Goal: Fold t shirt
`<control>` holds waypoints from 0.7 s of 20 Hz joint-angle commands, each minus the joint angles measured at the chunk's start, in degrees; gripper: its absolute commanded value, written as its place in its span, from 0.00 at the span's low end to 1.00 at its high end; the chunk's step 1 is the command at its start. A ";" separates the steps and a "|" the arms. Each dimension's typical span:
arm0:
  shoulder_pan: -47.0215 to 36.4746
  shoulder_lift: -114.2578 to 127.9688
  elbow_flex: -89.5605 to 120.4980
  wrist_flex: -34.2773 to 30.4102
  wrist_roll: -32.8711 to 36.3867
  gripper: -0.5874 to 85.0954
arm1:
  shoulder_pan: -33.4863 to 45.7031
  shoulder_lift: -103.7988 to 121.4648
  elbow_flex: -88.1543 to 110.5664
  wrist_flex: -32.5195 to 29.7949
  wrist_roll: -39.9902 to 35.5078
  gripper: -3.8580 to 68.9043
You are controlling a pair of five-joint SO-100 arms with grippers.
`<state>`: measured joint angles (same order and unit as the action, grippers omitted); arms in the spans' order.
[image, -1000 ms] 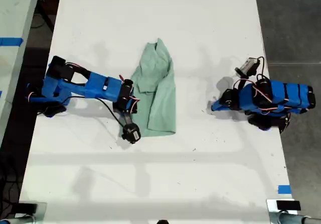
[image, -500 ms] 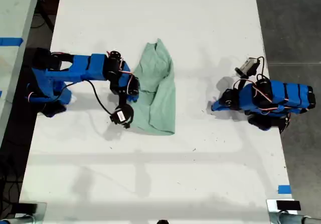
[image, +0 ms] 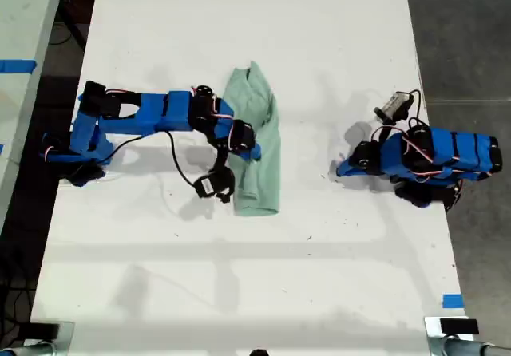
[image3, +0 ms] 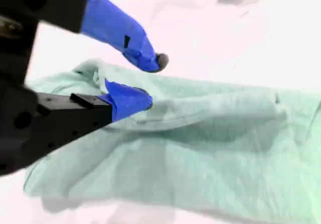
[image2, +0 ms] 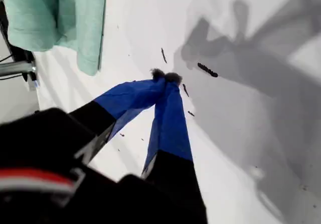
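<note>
The pale mint-green t shirt (image: 265, 160) lies wrinkled and lengthwise mid-table, its side nearer the exterior view's left doubled over onto itself. My second gripper (image: 249, 150) reaches over it from the exterior view's left. In the second wrist view its blue fingers (image3: 128, 45) stand apart just above the t shirt (image3: 200, 148), with a raised fold of fabric between them, so my second gripper (image3: 151, 81) is open. My first gripper (image: 339, 169) rests shut on bare table at the exterior view's right, apart from the t shirt (image2: 55, 13); its tips (image2: 165, 76) touch.
The white table (image: 239, 292) runs the picture's length, with grey floor past its edge on the exterior view's right. A blue tape mark (image: 452, 300) sits near that edge. The second arm's wrist camera and cable (image: 211, 187) hang beside the shirt. Another table (image: 24, 21) stands at the exterior view's left.
The second arm has swung toward the exterior view's right, carrying the shirt's near edge over onto the garment, so the shirt looks narrower. The first arm has not moved.
</note>
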<state>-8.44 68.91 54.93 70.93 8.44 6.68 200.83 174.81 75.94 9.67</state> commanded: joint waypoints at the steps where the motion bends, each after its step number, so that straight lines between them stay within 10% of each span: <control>1: 0.79 4.66 -3.43 -7.38 2.11 0.17 | -0.53 0.44 0.70 -0.18 -0.88 0.02; 9: 3.43 29.62 8.44 2.02 4.48 0.00 | -0.62 0.44 0.70 -0.26 -1.14 0.02; 14: -0.88 75.41 59.68 -10.72 -0.44 0.00 | -0.62 0.44 0.70 -0.26 -1.23 0.02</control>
<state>-7.12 122.52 92.90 65.30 10.72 6.68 200.83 174.81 75.94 9.58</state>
